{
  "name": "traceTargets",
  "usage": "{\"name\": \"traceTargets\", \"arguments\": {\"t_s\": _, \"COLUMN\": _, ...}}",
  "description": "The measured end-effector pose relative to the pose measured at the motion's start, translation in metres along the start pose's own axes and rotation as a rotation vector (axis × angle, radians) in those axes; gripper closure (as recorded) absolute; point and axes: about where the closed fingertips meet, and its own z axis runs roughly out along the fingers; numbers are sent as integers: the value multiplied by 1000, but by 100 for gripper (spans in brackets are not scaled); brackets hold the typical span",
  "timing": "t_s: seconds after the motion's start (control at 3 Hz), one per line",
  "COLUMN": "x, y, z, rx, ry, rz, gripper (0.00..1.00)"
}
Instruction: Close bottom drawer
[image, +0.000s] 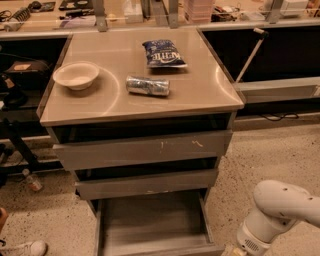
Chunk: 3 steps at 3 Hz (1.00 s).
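Standing in the middle of the frame, the grey metal cabinet (210, 102) has three drawers, and each one is pulled out by a different amount. The bottom drawer (150, 222) is in the lower centre of the frame. It is pulled out far toward the camera, so its box-like tray is seen from above, and its front reaches the bottom edge of the frame. Above it, the middle drawer (147, 183) is out only a little. The top drawer (142, 149), the widest one, has white scratch marks on the right part of its front and also stands a little open, with a dark gap under the cabinet top.

On the cabinet top, a pale bowl (76, 75) sits at the left. A crushed silver can (147, 85) lies on its side near the centre, and a blue chip bag (164, 53) lies flat behind the can, toward the upper part of the frame.

The white robot arm (280, 210) is in the lower right corner, over the speckled floor (270, 155) and to the right of the bottom drawer. The gripper (231, 251) is at the bottom edge of the frame, just beside the right front corner of the bottom drawer, and the edge cuts most of it off. It is shut, but I cannot tell if it touches the drawer.

A small bottle (31, 181) lies on the floor at the left, and a white shoe (25, 248) shows in the lower left corner.
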Motion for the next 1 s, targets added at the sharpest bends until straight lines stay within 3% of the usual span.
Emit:
{"name": "traceTargets", "arguments": {"t_s": 0.33, "x": -15, "y": -42, "z": 52, "rx": -41, "ry": -53, "rz": 56, "gripper": 100}}
{"name": "traceTargets", "arguments": {"t_s": 0.67, "x": -19, "y": -69, "z": 105, "rx": -116, "ry": -81, "rz": 116, "gripper": 100}}
{"name": "traceTargets", "arguments": {"t_s": 1.0, "x": -16, "y": -66, "z": 131, "rx": -164, "ry": -72, "rz": 130, "gripper": 100}}
